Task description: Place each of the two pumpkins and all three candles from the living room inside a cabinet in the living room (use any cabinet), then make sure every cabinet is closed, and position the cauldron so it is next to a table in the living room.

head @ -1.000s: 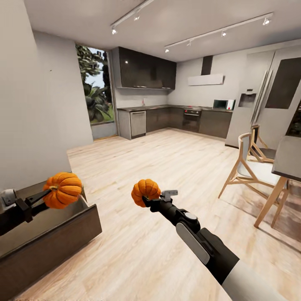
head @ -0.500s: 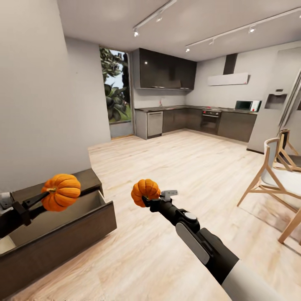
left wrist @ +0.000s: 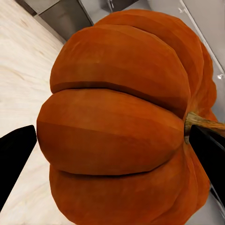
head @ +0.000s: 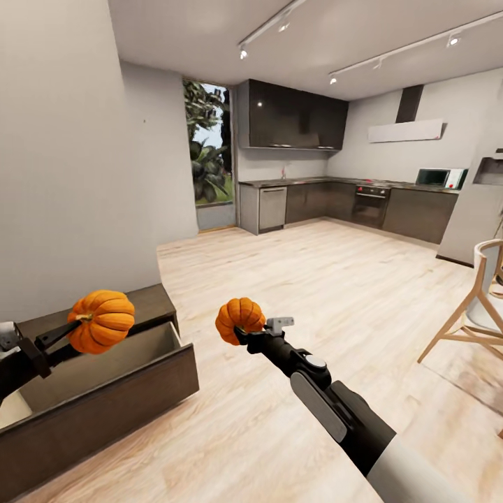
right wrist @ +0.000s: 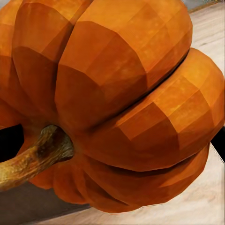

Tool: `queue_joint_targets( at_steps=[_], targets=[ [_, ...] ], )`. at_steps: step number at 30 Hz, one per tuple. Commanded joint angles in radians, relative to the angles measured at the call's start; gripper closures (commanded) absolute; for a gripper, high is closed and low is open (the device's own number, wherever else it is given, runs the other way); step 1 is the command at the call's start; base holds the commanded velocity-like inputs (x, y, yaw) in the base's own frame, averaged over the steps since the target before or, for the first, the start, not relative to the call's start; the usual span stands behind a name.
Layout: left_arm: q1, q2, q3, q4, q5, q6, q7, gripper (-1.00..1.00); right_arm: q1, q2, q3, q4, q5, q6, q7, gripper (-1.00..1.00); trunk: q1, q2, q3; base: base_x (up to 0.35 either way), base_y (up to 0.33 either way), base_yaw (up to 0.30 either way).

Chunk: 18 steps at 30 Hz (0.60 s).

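From the head camera, the left gripper [head: 66, 330] holds one pumpkin [head: 102, 321], its dark fingers closed on it by the stem side. That pumpkin hangs in the air above the open drawer [head: 98, 363] of the low brown cabinet [head: 150, 302], whose pale inside lies just below the gripper. The right gripper [head: 244, 334] clamps a second pumpkin [head: 239, 320], out past the drawer's front corner and above the bare wood floor [head: 335, 293]. Beyond both grippers stand the dark kitchen units [head: 349, 204] and a window [head: 208, 157]; a wooden chair [head: 475, 307] sits off to the right.

In the left wrist camera, the pumpkin [left wrist: 122, 122] sits between two black fingertips [left wrist: 14, 154], its stem by one of them; contact looks firm, though the pads themselves are mostly hidden.

In the right wrist camera, the other pumpkin [right wrist: 117, 103] presses close to the lens with its curved stem toward one side, wood floor behind it.
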Motion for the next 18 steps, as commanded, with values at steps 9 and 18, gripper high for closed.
queue_joint_targets(
  at_steps=[9,18],
  targets=[
    [-0.001,-0.001,0.000,0.000,0.001,0.006,-0.004,1.00,-0.001,0.009,0.022,-0.001,0.036,0.005,-0.012,1.00,0.000,-0.001,0.005,0.172,-0.125,0.155],
    [-0.001,-0.001,0.000,0.000,0.003,0.006,-0.004,1.00,-0.002,0.010,0.022,-0.001,0.037,0.007,-0.012,1.00,0.000,-0.001,0.006,0.026,-0.013,0.266]
  ],
)
